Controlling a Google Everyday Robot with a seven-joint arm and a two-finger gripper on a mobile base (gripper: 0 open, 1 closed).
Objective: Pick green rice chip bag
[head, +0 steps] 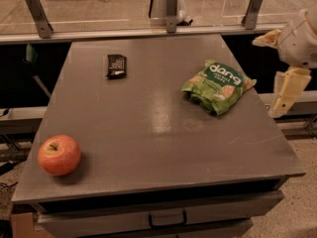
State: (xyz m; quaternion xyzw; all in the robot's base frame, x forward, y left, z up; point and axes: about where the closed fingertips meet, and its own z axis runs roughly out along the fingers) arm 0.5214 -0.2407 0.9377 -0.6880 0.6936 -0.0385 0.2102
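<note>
1. Camera view, far left: a red-orange apple (59, 155) sits near the front left corner of the table (148, 118), round and smooth-skinned; I judge it likely to roll if bumped, but it is well apart from my work
2. Further back and a little to the right lies a small black packet (117, 66), flat and dull, near the far edge; it is not my target and is well apart from the bag
3. The tabletop is a flat grey slab, matte with a faint worn sheen at the middle; on so hard and smooth a surface I expect a light bag to skid if I nudge it sideways
4. The green rice chip bag (218, 86) lies on the right half of the table, towards the back and near the right edge, face up and turned diagonally, white "dang" lettering showing; its film is glossy, crinkled and puffed
5. To take it well I would come in from above and close across the narrower width at the puffed middle, low enough for the film to bunch, then squeeze gently, since the chips are probably brittle, and lift straight up
6. The gripper (287, 90), pale beige hard plastic, hangs off the table's right side, just beyond the bag and not touching it; it is fully open
</note>
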